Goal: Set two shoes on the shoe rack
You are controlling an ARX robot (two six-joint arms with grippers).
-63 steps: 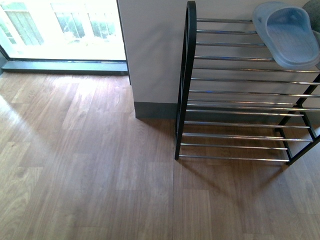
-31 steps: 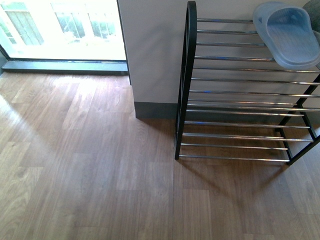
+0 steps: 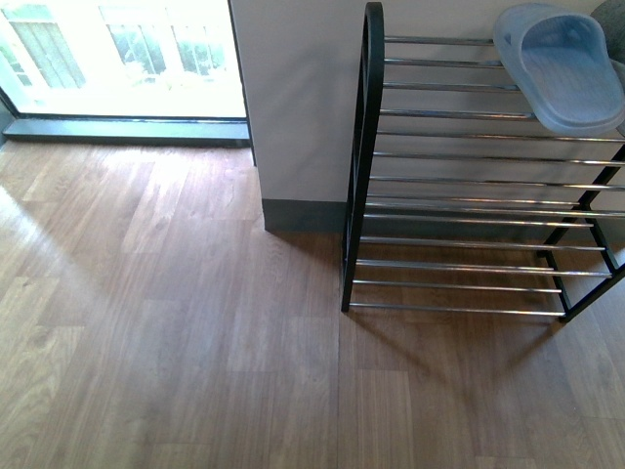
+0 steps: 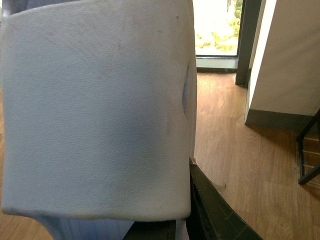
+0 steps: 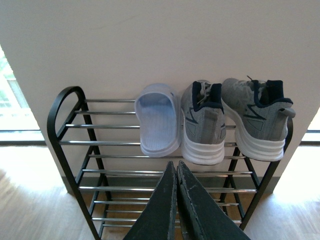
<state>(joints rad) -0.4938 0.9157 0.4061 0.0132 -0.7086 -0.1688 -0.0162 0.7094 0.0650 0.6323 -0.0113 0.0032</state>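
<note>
Rack [image 5: 70, 142] holds two sneakers [image 5: 202, 122], one slide [image 5: 159, 120]; right gripper [image 5: 176, 172] closed, empty; left apparently grips another slide [image 4: 100, 110].

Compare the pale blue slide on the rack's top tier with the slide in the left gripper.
The slide on the rack rests flat on the top bars of the shoe rack, beside the grey sneakers; the held slide hangs off the floor at the left gripper. The racked one shows its open footbed; the held one shows only its strap, filling the wrist view. Both are pale blue.
</note>
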